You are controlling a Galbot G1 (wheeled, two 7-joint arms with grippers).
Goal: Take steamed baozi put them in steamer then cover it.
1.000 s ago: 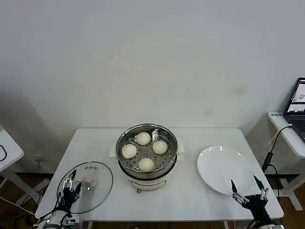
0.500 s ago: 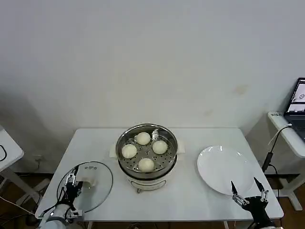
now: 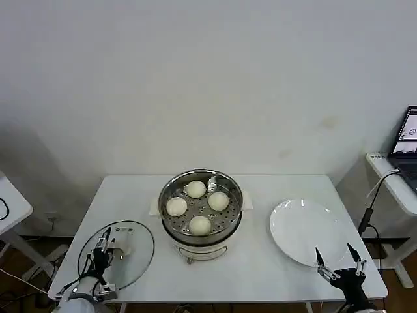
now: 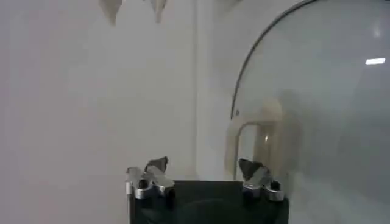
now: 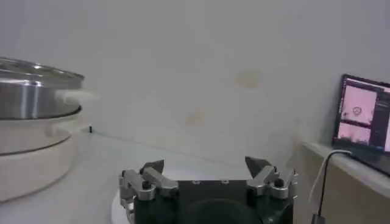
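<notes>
Since a second ago, my left gripper (image 3: pixel 102 256) has drawn back a little toward the table's near edge, and it hangs with fingers parted over the near rim of the glass lid (image 3: pixel 120 251). From my left wrist the two fingertips (image 4: pixel 156 165) stand well apart with nothing between them, and the lid's handle (image 4: pixel 251 141) lies just ahead of one of them. That lid rests flat on the white table (image 3: pixel 260 261), to the left of the steamer (image 3: pixel 201 205). All four steamed baozi (image 3: pixel 199 225) sit on the perforated tray inside the steamer, which stands uncovered at the table's middle. My right gripper (image 3: pixel 337 259) has hardly shifted; it waits with its fingers spread, gripping nothing, at the near edge of the white plate (image 3: pixel 305 229). From my right wrist the steamer's steel wall (image 5: pixel 33 94) stands off to one side, apart from the gripper, and a laptop (image 5: pixel 364 119) stands on a side table.
</notes>
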